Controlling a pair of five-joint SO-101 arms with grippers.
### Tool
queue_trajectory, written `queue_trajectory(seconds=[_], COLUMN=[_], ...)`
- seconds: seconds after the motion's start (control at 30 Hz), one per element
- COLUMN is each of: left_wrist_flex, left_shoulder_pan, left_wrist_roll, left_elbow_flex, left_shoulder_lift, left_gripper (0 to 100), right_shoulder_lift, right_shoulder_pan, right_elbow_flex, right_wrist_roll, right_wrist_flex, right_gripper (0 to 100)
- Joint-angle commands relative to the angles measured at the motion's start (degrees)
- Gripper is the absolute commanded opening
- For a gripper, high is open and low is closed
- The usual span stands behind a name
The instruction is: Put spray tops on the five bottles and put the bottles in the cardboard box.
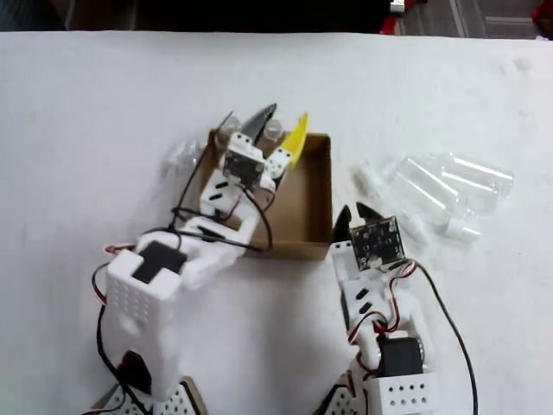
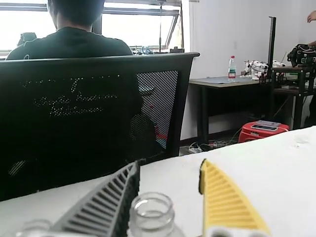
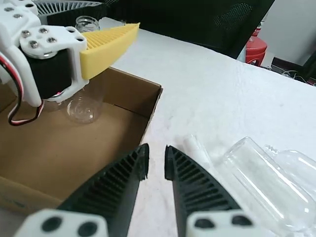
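Note:
My left gripper (image 1: 283, 121) hangs over the far end of the cardboard box (image 1: 304, 203), open, its grey and yellow fingers on either side of an upright clear bottle (image 2: 152, 213) with no top. The bottle's neck is close to the grey finger, with a gap to the yellow one. The right wrist view shows this bottle (image 3: 83, 101) inside the box (image 3: 126, 98), behind the yellow finger (image 3: 106, 44). A second open-necked bottle (image 1: 229, 134) stands beside it. My right gripper (image 1: 355, 213) sits just right of the box, black fingers slightly apart and empty (image 3: 155, 150). Several clear bottles (image 1: 449, 183) lie to its right.
Small white spray parts (image 1: 370, 178) lie between the box and the lying bottles (image 3: 256, 173). A clear piece (image 1: 181, 156) rests on the table left of the box. A black mesh chair (image 2: 98, 108) with a seated person stands beyond the table's far edge.

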Motion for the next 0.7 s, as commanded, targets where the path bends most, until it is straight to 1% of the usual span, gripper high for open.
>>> queue_trajectory(seconds=[0.0,0.23,0.3,0.43,0.53,0.6,0.67], left_wrist_flex=[-0.7,-0.6,1.2,12.0,19.2,26.9,38.9], left_shoulder_pan=[0.7,3.1,3.6,3.2,1.3,-0.9,-3.1], left_wrist_roll=[0.7,0.4,0.4,1.2,6.2,9.2,10.5], left_elbow_flex=[0.0,7.2,9.2,11.2,13.6,15.2,15.9], left_shoulder_lift=[-6.4,-19.2,-24.3,-36.1,-46.5,-55.2,-64.1], left_gripper=[18,18,18,18,18,18,18], right_shoulder_lift=[0.1,0.0,0.0,-0.2,-0.2,-0.2,-0.2], right_shoulder_pan=[0.4,0.4,0.4,0.6,0.5,0.5,0.4], right_elbow_flex=[0.5,0.5,0.5,0.5,0.5,0.5,0.5], right_wrist_roll=[0.6,0.6,0.7,0.7,0.7,0.7,0.7], right_wrist_flex=[-0.2,-0.2,-0.2,-0.2,-0.2,-0.2,-0.2], right_gripper=[4.3,4.3,4.3,4.3,4.3,4.3,4.3])
